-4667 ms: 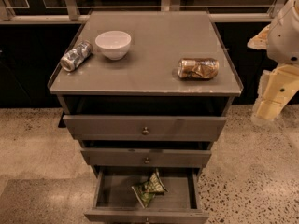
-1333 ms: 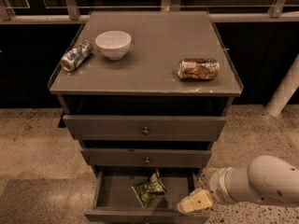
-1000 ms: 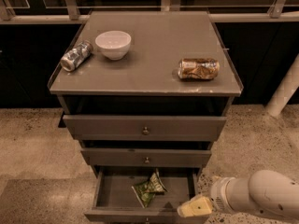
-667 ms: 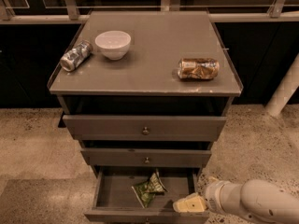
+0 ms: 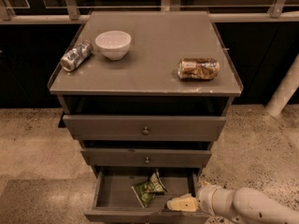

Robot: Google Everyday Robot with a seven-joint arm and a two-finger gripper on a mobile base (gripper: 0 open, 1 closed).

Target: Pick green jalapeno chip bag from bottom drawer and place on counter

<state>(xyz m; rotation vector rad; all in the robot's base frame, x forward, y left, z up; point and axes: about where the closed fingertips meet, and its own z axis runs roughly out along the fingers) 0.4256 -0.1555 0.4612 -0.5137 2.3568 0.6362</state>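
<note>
Chip bag (image 5: 148, 191) lying mid bottom drawer (image 5: 116, 193), unmoved | gripper (image 5: 182, 203) creeping leftward along drawer's front-right corner, seemingly not touching bag | grip state: cannot tell | grasp pending, counter (image 5: 156, 43) placement waiting

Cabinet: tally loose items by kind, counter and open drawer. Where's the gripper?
Cans: 2, silver can and brown-gold can, on the counter
Bowls: 1, white bowl, on the counter
Chip bags: 1, green chip bag, in the bottom drawer
Total: 4
Gripper: in the bottom drawer, beside the chip bag
</note>
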